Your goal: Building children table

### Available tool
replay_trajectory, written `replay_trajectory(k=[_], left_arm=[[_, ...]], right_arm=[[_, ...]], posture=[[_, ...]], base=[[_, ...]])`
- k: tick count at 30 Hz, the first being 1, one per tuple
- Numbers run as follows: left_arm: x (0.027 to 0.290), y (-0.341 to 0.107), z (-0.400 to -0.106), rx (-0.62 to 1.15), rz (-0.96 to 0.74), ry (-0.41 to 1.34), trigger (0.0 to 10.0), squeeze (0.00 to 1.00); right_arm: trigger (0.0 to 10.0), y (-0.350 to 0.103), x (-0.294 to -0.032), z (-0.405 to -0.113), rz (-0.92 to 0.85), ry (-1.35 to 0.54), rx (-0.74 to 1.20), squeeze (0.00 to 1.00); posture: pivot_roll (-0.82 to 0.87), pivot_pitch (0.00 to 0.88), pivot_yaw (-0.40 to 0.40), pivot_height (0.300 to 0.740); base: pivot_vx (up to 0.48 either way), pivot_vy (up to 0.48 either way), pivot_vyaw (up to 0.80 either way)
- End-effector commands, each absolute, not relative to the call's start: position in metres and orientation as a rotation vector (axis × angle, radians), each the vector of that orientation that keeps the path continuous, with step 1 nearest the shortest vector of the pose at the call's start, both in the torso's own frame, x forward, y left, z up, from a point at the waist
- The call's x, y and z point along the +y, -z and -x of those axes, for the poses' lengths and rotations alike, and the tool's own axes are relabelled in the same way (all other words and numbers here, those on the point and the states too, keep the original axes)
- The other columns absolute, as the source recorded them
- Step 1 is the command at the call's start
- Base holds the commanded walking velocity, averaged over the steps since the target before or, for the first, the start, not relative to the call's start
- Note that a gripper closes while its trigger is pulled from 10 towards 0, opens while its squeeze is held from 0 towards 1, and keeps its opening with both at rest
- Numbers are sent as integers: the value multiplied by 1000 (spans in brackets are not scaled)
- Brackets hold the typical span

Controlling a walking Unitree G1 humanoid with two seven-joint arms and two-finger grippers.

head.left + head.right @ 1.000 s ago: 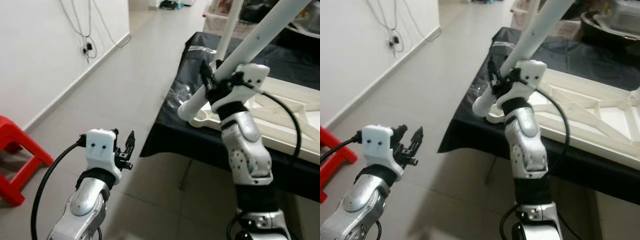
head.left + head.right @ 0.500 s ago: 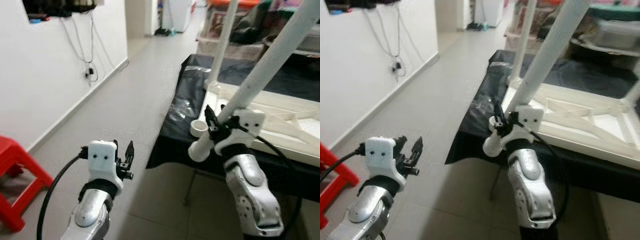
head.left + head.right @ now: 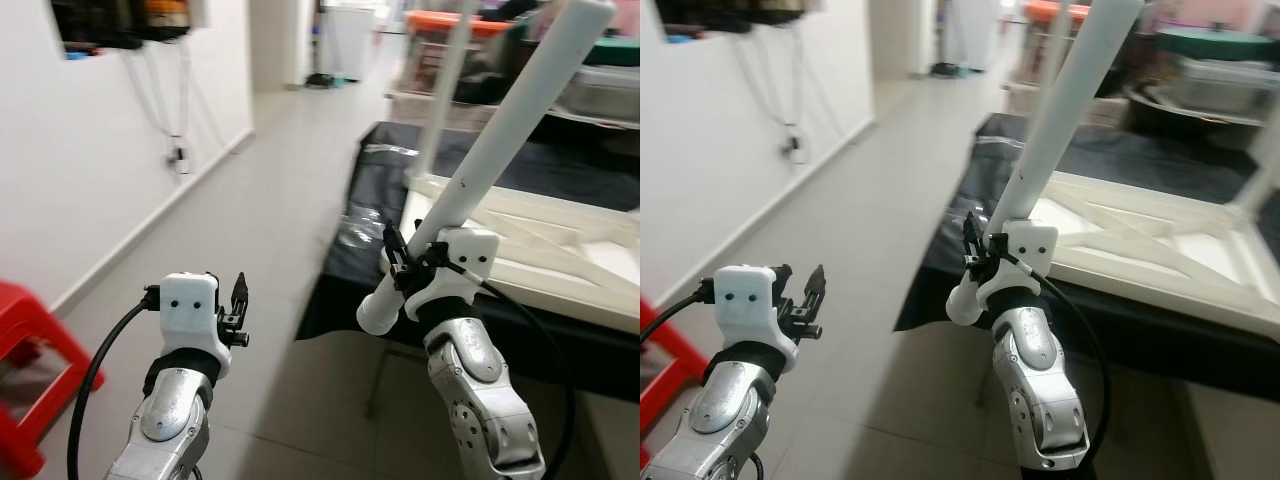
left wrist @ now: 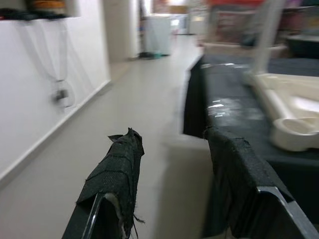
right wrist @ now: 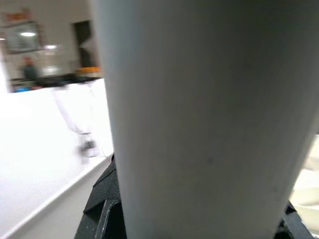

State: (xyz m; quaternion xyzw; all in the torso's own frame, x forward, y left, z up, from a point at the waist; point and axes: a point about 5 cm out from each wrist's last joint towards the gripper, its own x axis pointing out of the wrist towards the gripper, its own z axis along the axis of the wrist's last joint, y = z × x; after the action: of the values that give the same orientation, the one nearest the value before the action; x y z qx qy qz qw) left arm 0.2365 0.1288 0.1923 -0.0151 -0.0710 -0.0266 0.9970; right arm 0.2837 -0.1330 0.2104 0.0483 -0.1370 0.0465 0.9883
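Table leg [image 3: 505,135], one white tube, clamped in right gripper [image 3: 408,262], held clear of the corner socket [image 4: 297,133] of upturned tabletop [image 3: 1160,240]; tilted above its near edge. Left gripper [image 4: 174,149] partly open, nothing inside

black-draped table [image 3: 375,200] carries an upturned white tabletop [image 3: 1160,240].

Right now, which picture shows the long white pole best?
The left eye view: the pole runs whole from its round end up to its top, clamped in the right tool. The right eye view cuts off its top. The right wrist view shows just a blurry white close-up.
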Motion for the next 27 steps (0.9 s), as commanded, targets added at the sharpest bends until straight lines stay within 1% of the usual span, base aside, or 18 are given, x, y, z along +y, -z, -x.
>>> replay_trajectory(k=[1,9,15,22,24,27], left_arm=[[134,-193,-238,-154,6,19,10000,0],[137,-194,-240,-163,-5,1,10000,0],[138,-197,-240,-179,-15,0,10000,0],[137,-198,-241,-191,-21,4,10000,0],[134,-198,-240,-188,-8,31,10000,0],[134,-198,-240,-185,3,29,10000,0]], right_arm=[[10000,-217,-135,-283,-92,-79,-304,0],[10000,-226,-133,-287,-113,-76,-341,0],[10000,-253,-140,-295,-140,-41,-425,0],[10000,-253,-143,-297,-146,-31,-427,0],[10000,-253,-142,-297,-148,-36,-426,0],[10000,-254,-140,-299,-152,-46,-429,0]], posture=[[44,0,-41,740],[51,0,-42,740],[52,0,-41,740],[55,0,-43,740],[56,0,-43,740],[57,0,-42,740]], base=[[277,0,0],[294,0,0],[315,0,0],[315,0,0],[311,0,0],[0,0,0]])
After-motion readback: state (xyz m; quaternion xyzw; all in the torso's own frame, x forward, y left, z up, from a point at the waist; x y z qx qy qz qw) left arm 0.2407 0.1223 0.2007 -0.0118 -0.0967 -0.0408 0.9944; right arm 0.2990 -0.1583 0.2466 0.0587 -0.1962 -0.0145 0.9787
